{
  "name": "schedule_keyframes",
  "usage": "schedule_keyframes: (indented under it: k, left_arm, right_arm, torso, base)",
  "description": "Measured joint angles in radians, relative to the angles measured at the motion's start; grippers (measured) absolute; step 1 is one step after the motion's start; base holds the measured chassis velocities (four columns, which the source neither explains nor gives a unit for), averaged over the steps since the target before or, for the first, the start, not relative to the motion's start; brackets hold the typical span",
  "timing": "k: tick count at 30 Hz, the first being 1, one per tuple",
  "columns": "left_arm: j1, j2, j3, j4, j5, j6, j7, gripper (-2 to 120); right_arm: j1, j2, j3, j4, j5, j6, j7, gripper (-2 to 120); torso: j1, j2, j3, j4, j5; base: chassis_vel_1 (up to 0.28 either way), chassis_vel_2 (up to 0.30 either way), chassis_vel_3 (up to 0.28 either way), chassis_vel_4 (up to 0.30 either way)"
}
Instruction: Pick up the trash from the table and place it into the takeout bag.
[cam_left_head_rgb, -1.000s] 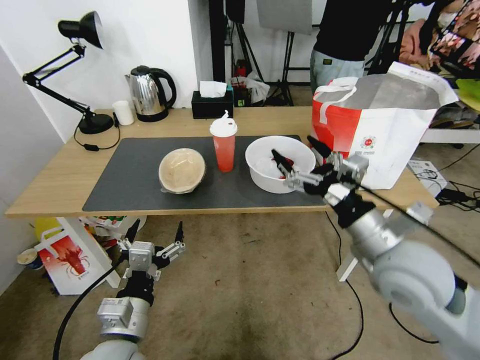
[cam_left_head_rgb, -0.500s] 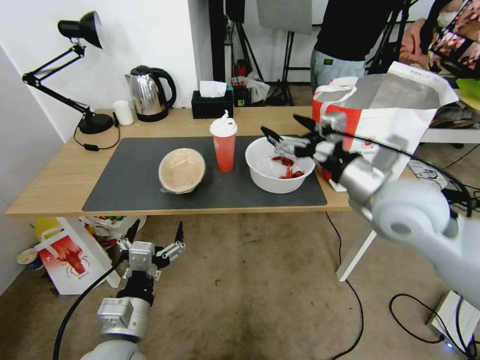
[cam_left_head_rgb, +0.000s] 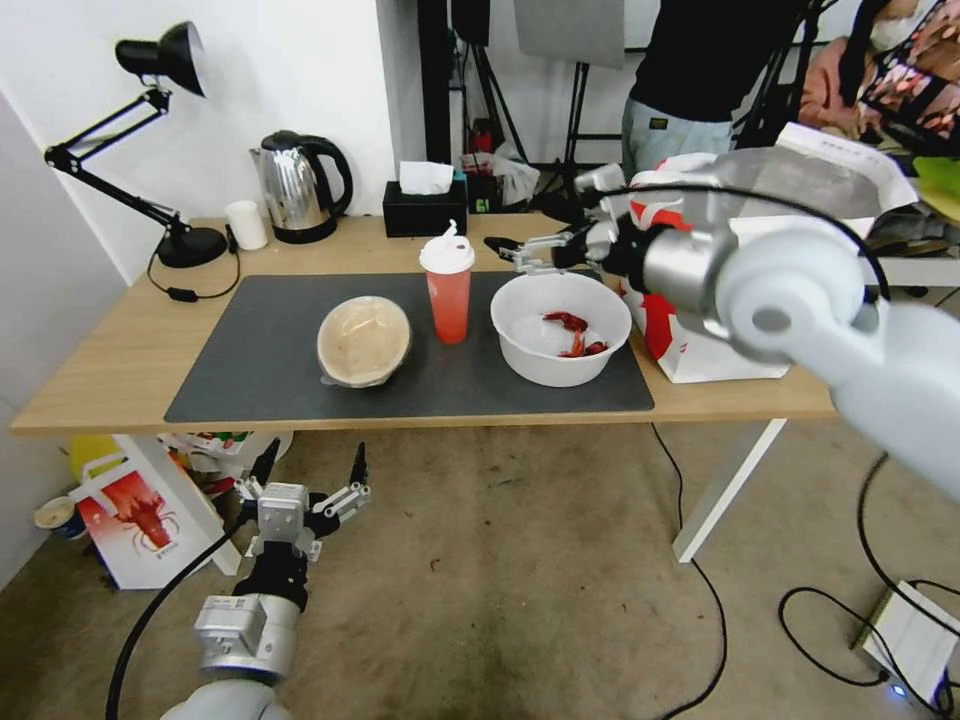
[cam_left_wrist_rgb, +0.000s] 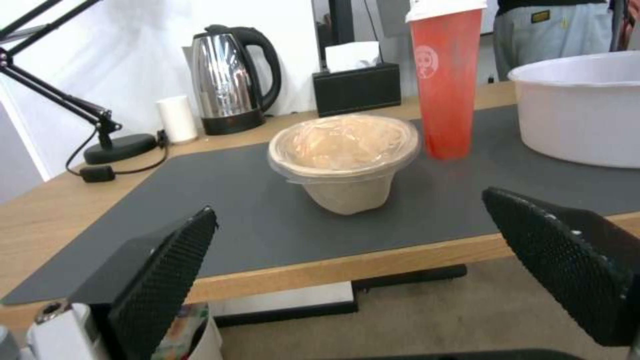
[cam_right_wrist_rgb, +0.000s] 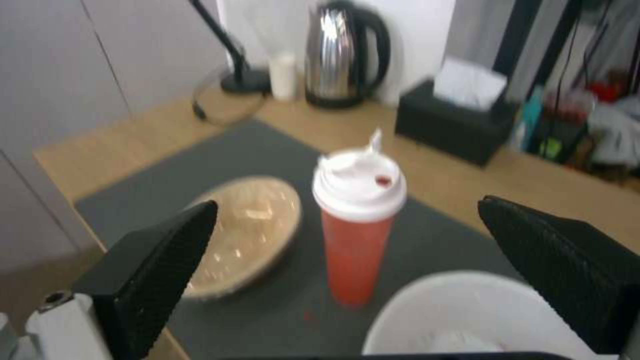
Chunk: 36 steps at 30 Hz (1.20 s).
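Note:
The trash stands on the dark mat (cam_left_head_rgb: 250, 375) of the table (cam_left_head_rgb: 110, 370): a beige bowl (cam_left_head_rgb: 364, 340), tipped a little, a red cup (cam_left_head_rgb: 448, 290) with a white lid, and a white bowl (cam_left_head_rgb: 560, 330) holding red crayfish scraps (cam_left_head_rgb: 575, 335). My right gripper (cam_left_head_rgb: 540, 215) hovers open above the white bowl's far rim, empty, and faces the red cup (cam_right_wrist_rgb: 357, 220). The takeout bag (cam_left_head_rgb: 700, 355) stands at the table's right end, partly hidden behind my right arm. In front of the table's front edge my left gripper (cam_left_head_rgb: 314, 455) is held open, facing the beige bowl (cam_left_wrist_rgb: 343, 155).
Along the table's back edge stand a black desk lamp (cam_left_head_rgb: 185, 240), a steel kettle (cam_left_head_rgb: 298, 185) and a black tissue box (cam_left_head_rgb: 425, 205). A smaller white bag with a crayfish picture (cam_left_head_rgb: 135, 520) leans by the left table leg. Cables lie on the floor at right.
My right arm has swung back and leftward, from in front of the white bowl to above its far rim, gripper still open. The left arm has not moved.

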<state>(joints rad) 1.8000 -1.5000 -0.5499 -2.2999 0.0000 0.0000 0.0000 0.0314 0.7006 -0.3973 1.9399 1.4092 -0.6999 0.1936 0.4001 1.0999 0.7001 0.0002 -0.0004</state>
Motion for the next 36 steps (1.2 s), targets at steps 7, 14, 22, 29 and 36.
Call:
schedule_keyframes:
  k: [7,14,22,29,36]
  left_arm:
    - [0.0,0.0,0.0,0.0,0.0,0.0,0.0,100]
    - [0.0,0.0,0.0,0.0,0.0,0.0,0.0,100]
    - [0.0,0.0,0.0,0.0,0.0,0.0,0.0,100]
    - [0.0,0.0,0.0,0.0,0.0,0.0,0.0,100]
    - [0.0,0.0,0.0,0.0,0.0,0.0,0.0,100]
  right_arm:
    - [0.097,0.045,-0.1,-0.087,0.01,-0.035,0.009,100]
    - [0.149,0.078,-0.213,-0.141,-0.057,-0.032,-0.027,100]
    - [0.177,0.093,-0.292,-0.171,-0.102,-0.027,-0.019,100]
    - [0.179,0.098,-0.322,-0.187,-0.129,-0.026,-0.031,100]
    - [0.178,0.1,-0.338,-0.205,-0.159,-0.025,-0.048,100]
  torso:
    - [0.0,0.0,0.0,-0.0002,0.0004]
    - [0.0,0.0,0.0,-0.0002,0.0004]
    - [0.0,0.0,0.0,-0.0002,0.0005]
    - [0.0,0.0,0.0,-0.0002,0.0004]
    - [0.0,0.0,0.0,-0.0002,0.0005]
  base:
    - [0.0,0.0,0.0,0.0]
    - [0.0,0.0,0.0,0.0]
    - [0.0,0.0,0.0,0.0]
    - [0.0,0.0,0.0,0.0]
    - [0.0,0.0,0.0,0.0]
